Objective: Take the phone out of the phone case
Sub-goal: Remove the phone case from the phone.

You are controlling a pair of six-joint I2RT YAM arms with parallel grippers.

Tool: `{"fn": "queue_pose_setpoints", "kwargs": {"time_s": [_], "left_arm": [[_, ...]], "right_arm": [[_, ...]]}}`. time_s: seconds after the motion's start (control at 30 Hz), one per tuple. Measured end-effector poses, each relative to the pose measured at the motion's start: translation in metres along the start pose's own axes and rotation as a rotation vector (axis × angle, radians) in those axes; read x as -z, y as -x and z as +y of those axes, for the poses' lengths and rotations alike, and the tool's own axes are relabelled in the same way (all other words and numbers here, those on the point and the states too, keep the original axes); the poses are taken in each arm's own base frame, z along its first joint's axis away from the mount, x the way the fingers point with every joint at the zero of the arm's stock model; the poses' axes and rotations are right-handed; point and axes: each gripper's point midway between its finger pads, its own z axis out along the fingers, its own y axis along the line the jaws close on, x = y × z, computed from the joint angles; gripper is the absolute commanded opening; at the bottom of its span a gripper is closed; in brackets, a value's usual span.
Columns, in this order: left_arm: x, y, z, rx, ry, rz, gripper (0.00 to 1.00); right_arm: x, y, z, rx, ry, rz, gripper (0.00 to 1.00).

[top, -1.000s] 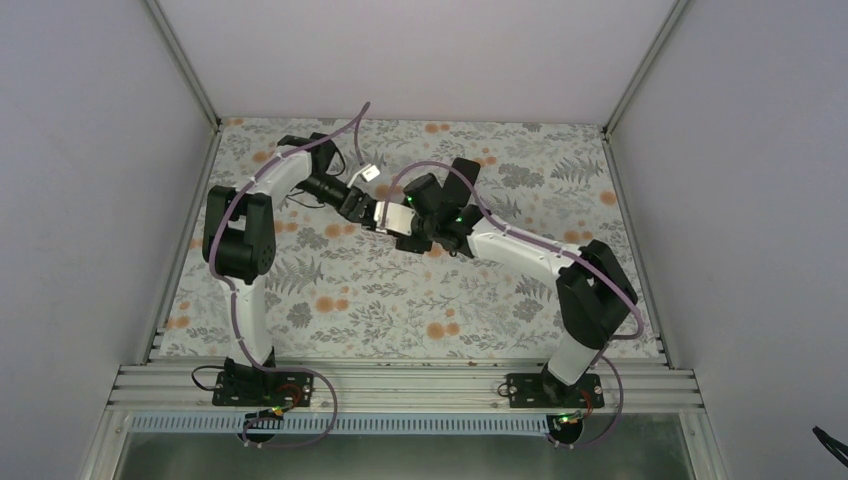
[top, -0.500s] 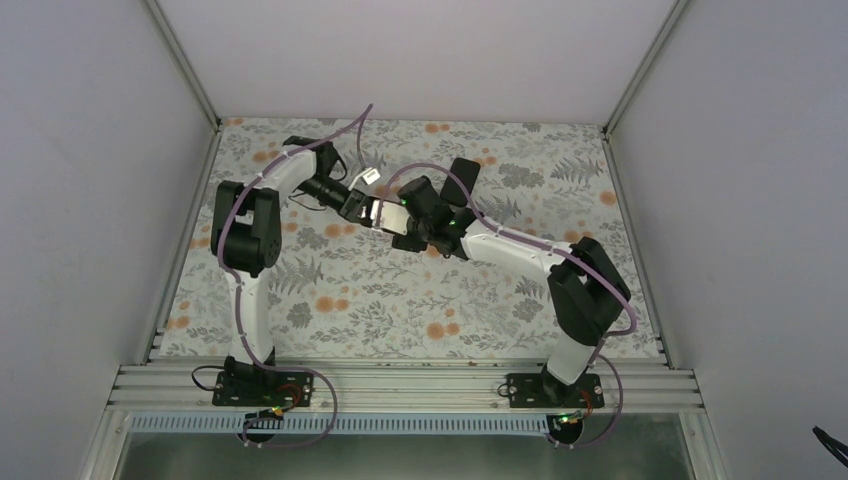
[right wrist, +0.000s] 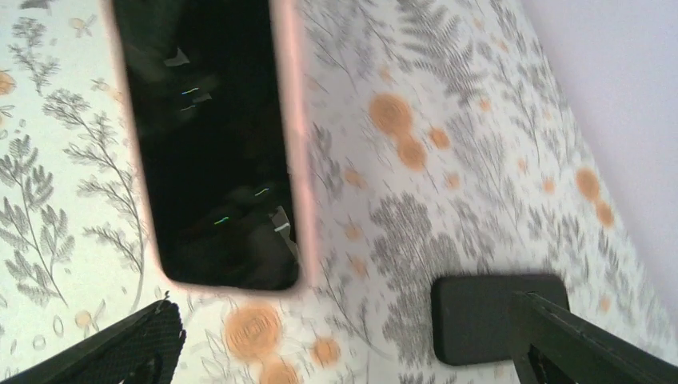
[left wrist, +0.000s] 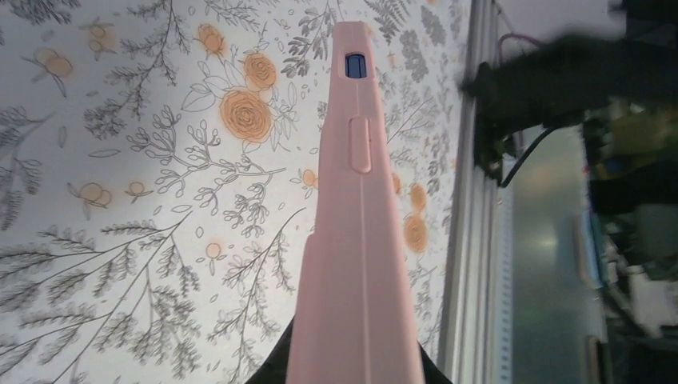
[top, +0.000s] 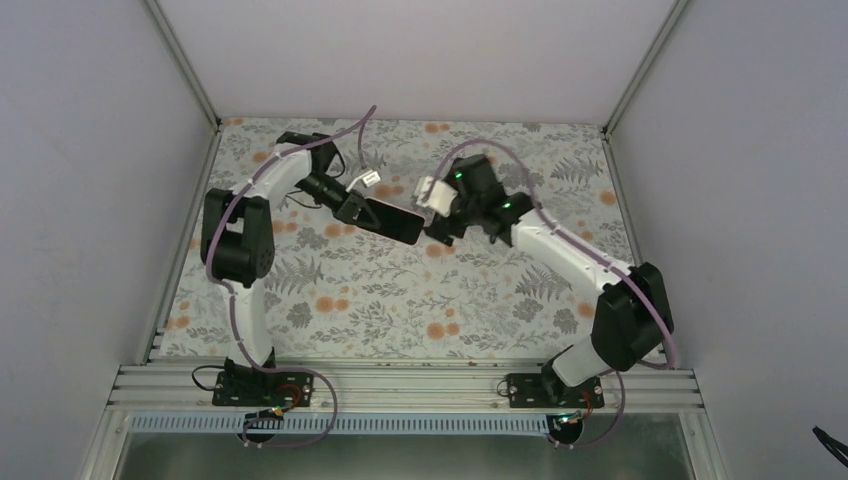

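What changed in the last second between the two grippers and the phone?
The left gripper closed on the phone and now holds it alone. The right gripper let go, opened wide and drew back to the right. Unchanged: the phone is still inside its pink case, off the table.

My top camera hangs above and behind the arm bases. It looks down and forward over the whole table (top: 400, 300), a wide, distant view with the near rail (top: 400, 385) along its bottom. The left wrist camera sits very close, sighting straight along the edge of the phone case (left wrist: 356, 264) and across the table toward that same rail. The right wrist camera faces the dark screen of the phone (right wrist: 208, 144) from close, with floral table beyond. All three views share the cased phone and the table beneath it.
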Motion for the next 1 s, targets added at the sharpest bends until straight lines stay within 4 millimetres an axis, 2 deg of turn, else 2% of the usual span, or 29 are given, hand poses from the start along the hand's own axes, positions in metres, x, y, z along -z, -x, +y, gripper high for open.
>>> {"fn": "queue_pose_setpoints", "kwargs": {"time_s": [0.1,0.17,0.23,0.3,0.37,0.43,0.63,1.0], "left_arm": [[0.009,0.0,-0.015,-0.092,0.074,0.021,0.02],[0.012,-0.002,-0.033,-0.187,0.146,0.041,0.02],[0.011,-0.004,-0.053,-0.271,0.203,0.056,0.02],[0.007,-0.004,-0.071,-0.352,0.252,0.066,0.02],[0.004,-0.007,-0.081,-0.399,0.295,0.083,0.02],[0.002,-0.008,-0.082,-0.419,0.316,0.089,0.02],[-0.008,-0.009,-0.072,-0.431,0.349,0.108,0.02],[-0.008,-0.004,-0.068,-0.44,0.373,0.095,0.02]], "right_arm": [[0.016,-0.021,-0.027,-0.117,0.041,-0.014,1.0],[0.023,-0.034,-0.036,-0.179,0.076,-0.012,1.0],[0.026,-0.036,-0.03,-0.205,0.133,-0.018,1.0],[0.029,-0.031,-0.015,-0.213,0.216,-0.034,1.0],[0.031,-0.03,-0.008,-0.219,0.247,-0.035,1.0],[0.032,-0.031,-0.004,-0.229,0.266,-0.033,0.98],[0.033,-0.027,0.001,-0.24,0.296,-0.049,0.96],[0.033,-0.034,0.013,-0.269,0.319,-0.047,0.93]]}}
